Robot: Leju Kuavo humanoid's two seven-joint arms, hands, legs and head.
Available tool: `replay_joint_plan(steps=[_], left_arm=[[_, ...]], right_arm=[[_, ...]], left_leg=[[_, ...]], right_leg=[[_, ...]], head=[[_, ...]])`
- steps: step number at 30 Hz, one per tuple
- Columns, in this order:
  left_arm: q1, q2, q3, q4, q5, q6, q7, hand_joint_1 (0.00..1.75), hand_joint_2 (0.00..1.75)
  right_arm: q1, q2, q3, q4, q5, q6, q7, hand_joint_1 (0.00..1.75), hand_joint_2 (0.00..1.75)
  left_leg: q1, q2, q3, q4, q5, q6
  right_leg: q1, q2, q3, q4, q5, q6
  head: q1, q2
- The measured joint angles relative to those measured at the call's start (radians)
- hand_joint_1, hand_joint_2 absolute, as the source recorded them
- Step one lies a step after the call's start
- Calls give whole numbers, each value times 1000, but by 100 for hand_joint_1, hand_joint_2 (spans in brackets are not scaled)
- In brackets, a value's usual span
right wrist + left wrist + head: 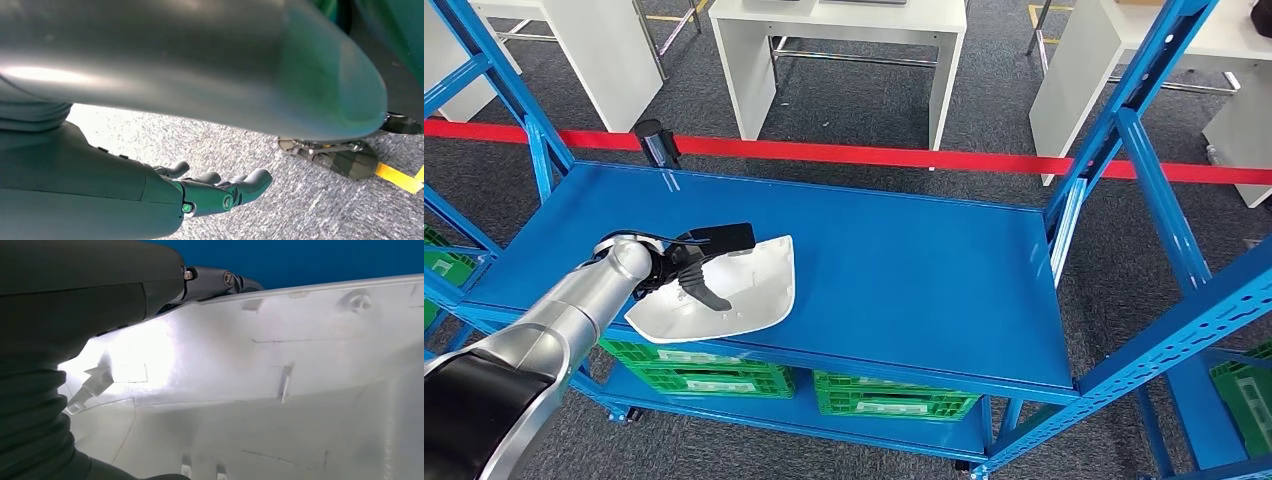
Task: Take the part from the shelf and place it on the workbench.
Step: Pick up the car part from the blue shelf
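White part [744, 290] on the blue shelf [904, 270], near its front-left edge, hollow side up. Left hand [692, 265] on its far-left rim, thumb inside the shell, fingers over the edge, grasping the part. Right hand [210, 192] low over grey carpet [280, 210], fingers extended and apart, holding nothing.

My right hand [220, 192] hangs above grey carpet [250, 145], holding nothing, fingers [252, 181] slightly apart and gently bent.
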State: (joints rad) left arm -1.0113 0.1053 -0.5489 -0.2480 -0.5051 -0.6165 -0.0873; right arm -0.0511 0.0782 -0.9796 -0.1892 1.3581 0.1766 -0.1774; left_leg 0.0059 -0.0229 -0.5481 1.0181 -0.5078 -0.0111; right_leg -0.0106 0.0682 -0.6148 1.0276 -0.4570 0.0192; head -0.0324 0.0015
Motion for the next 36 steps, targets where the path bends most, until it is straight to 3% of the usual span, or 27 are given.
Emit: replay_joint_plan(steps=[3,26,36], left_arm=[[-1,0,-3,0,0,0,1,175,175],[10,5,-18,1,-19,40,-10,175,175],[15,6,-27,-4,-21,155,-84,175,175]], right_arm=[[0,0,0,0,0,0,0,0,0],[0,2,0,0,-3,-3,-4,0,0],[0,3,0,0,-5,-6,-20,0,0]], left_leg=[[0,0,0,0,0,0],[0,0,-1,0,0,0],[0,0,-1,0,0,0]], right_leg=[[0,0,0,0,0,0],[0,0,0,0,0,0],[0,0,-1,0,0,0]], head=[[0,0],[0,0],[0,0]])
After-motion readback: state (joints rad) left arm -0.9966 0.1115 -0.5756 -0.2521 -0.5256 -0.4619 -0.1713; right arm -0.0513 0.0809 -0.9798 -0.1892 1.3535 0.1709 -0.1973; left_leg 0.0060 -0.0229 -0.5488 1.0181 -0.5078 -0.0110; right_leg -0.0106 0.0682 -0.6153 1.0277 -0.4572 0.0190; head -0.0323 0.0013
